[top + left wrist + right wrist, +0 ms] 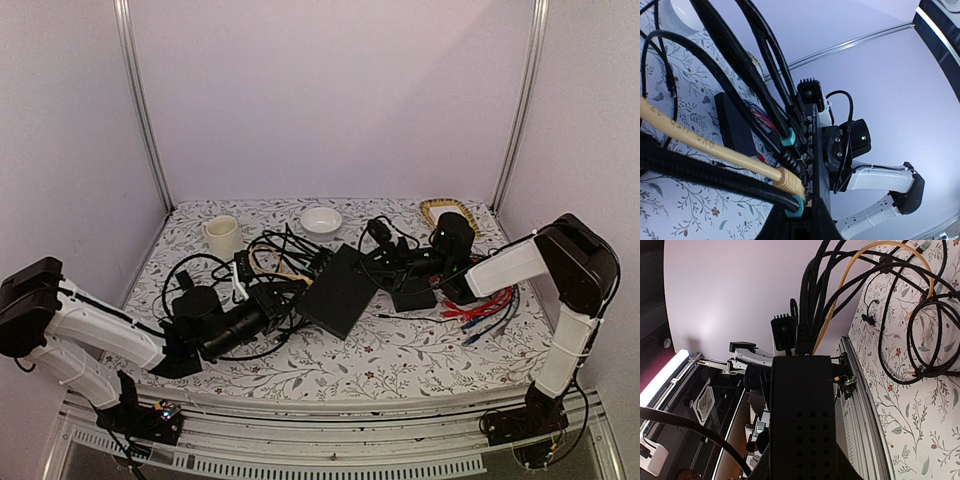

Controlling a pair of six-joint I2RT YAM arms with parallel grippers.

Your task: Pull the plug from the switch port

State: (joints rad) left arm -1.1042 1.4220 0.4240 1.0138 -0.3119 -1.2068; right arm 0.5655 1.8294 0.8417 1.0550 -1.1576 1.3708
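**Plug to be drawn straight while the switch is braced**

The switch (340,290) is found mid-desk and tilted, its port edge turned toward the left arm and crowded with cables. The right pincer (393,262) is closed on the switch's far end: in the right wrist view the perforated black casing fills the space between its fingers. The left pincer (272,303) is narrowed almost shut at the port edge. The teal-booted plug (794,207) is judged to be clamped in it, though the fingers are largely cut off by the frame.

The step in hand is taken to be the extraction. It would be done best with the plug drawn along the port's own axis, away from the casing and without twist. The switch should be held firm by the right pincer so that it is not dragged along. If a latch tab is fitted, it would have to be pressed first; whether it is pressed cannot be told. The neighbouring tan cable (700,142) should not be snagged.

The port row, and which plug is addressed, are shown only by the left wrist view. The hold on the casing is shown only by the right wrist view. How both arms, the switch and the shorter black box (412,296) are laid out on the desk (400,350) is made plain only from above.
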